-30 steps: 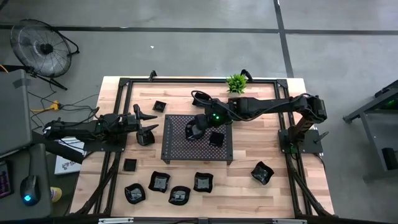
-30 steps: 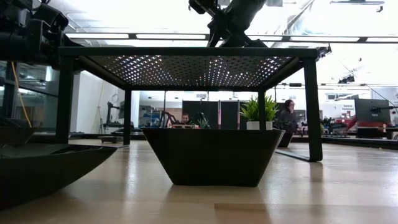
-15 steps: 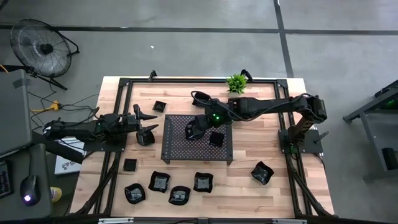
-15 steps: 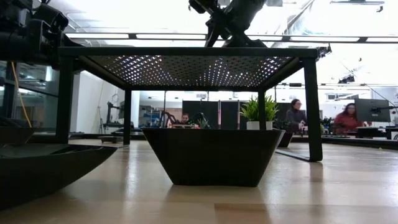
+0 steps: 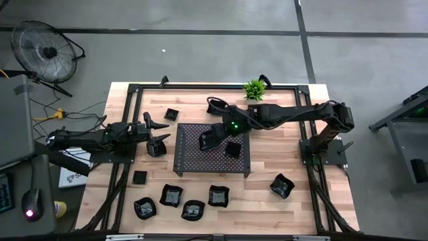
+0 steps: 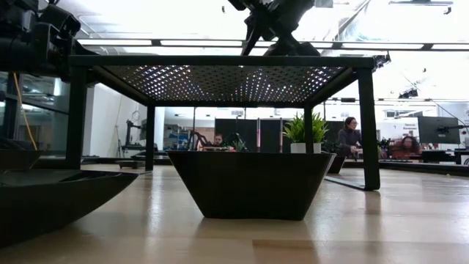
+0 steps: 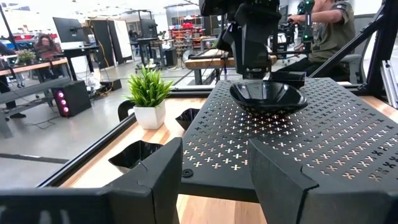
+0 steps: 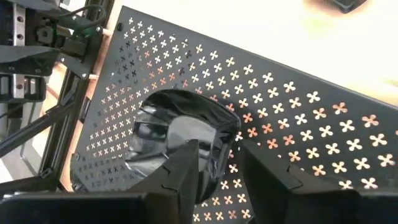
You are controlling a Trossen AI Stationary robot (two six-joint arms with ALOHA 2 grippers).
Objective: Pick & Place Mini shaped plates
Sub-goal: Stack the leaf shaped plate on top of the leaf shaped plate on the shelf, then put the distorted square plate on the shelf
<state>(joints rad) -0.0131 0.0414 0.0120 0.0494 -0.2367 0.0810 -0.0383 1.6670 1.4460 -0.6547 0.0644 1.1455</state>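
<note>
A: High view: right claw [image 5: 209,138] sat over the tray [image 5: 187,164], above a round plate [image 5: 207,140]; second plate [image 5: 233,149] just right of it. Others waited along the worktop [image 5: 267,167] near edge.
B: Left claw [image 5: 155,128]?
A: Parked left of the tray, jaws apart, empty.
B: Low view?
A: Dishes in front of the tray.
B: Wrist views?
A: Left: the plate sat flat on the tray. Right: fingers [image 8: 186,171] straddled its rim, partly parted. Looked like a release; can't tell if contact remained.
</note>
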